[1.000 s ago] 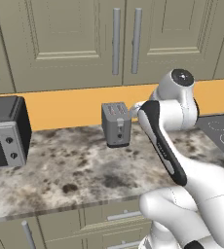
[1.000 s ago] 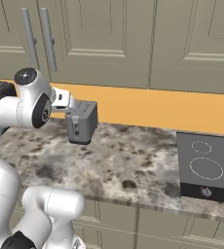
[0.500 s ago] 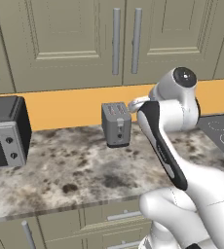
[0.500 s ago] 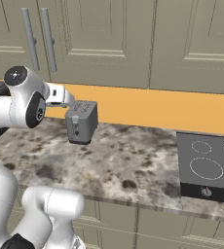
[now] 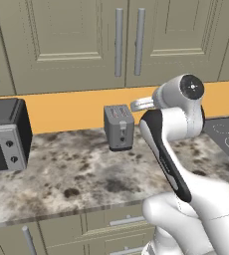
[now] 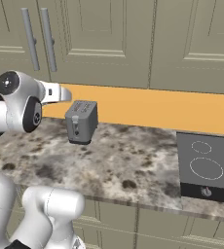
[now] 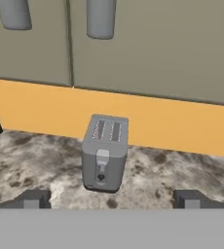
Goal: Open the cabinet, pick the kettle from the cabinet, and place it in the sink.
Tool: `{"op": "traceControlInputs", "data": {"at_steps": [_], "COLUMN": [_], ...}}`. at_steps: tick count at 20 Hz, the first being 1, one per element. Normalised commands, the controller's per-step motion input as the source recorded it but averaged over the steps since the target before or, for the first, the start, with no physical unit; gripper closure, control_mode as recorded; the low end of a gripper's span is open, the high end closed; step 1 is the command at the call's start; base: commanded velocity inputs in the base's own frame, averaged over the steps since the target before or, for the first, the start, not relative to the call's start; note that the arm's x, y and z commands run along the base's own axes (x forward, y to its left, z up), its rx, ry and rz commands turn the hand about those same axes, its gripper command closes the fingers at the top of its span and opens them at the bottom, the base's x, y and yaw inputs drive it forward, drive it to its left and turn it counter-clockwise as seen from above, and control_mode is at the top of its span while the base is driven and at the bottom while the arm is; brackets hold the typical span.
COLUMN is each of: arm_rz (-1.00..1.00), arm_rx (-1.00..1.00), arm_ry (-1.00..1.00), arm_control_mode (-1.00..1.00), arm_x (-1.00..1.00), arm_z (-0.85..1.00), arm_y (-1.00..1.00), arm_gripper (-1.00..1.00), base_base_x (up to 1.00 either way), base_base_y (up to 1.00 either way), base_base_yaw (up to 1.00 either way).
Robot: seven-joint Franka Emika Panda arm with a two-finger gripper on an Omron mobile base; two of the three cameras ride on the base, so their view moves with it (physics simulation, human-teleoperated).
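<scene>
The cabinet [image 5: 129,45] hangs above the counter, both panelled doors closed, its two long grey bar handles [image 5: 119,42] side by side at the middle seam. The same handles [image 7: 101,17] reach down from the top of the hand view. My gripper [image 7: 111,199] is open wide with nothing between its fingertips [image 7: 33,198]. It hovers over the counter in front of the toaster, below the doors. The hand [image 6: 60,93] sticks out level from the arm toward the wall. The kettle is hidden and the sink is out of view.
A grey toaster [image 5: 120,127] stands on the speckled counter [image 5: 76,169] against the orange backsplash. A dark microwave [image 5: 2,134] sits at the left. A black cooktop [image 6: 206,165] lies at the right. Drawer fronts run below the counter edge.
The arm's upper joint has swung slightly sideways and the hand has lifted a little in front of the toaster. The jaws stay wide open.
</scene>
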Motion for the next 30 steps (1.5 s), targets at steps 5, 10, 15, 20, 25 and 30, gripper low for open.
{"op": "traceControlInputs", "data": {"at_steps": [5,10,15,20,25,30], "arm_rz": [0.0,0.0,0.0,0.0,0.0,0.0], "arm_rx": [0.0,0.0,0.0,0.0,0.0,0.0], "arm_ry": [-0.03,0.0,0.0,0.0,0.0,-0.02], "arm_control_mode": [-1.0,-1.0,-1.0,-1.0,-1.0,-1.0], "arm_x": [0.0,0.0,0.0,0.0,-0.01,-0.04], "arm_z": [0.23,0.23,0.22,0.22,0.19,0.19], "arm_y": [0.0,0.01,0.02,0.03,0.03,0.01], "arm_gripper": [-1.0,-1.0,-1.0,-1.0,-1.0,-1.0], "base_base_x": [0.0,0.0,0.0,0.0,0.0,0.0], "base_base_y": [0.0,0.0,0.0,0.0,0.0,0.0], "base_base_yaw": [0.0,0.0,0.0,0.0,0.0,0.0]}}
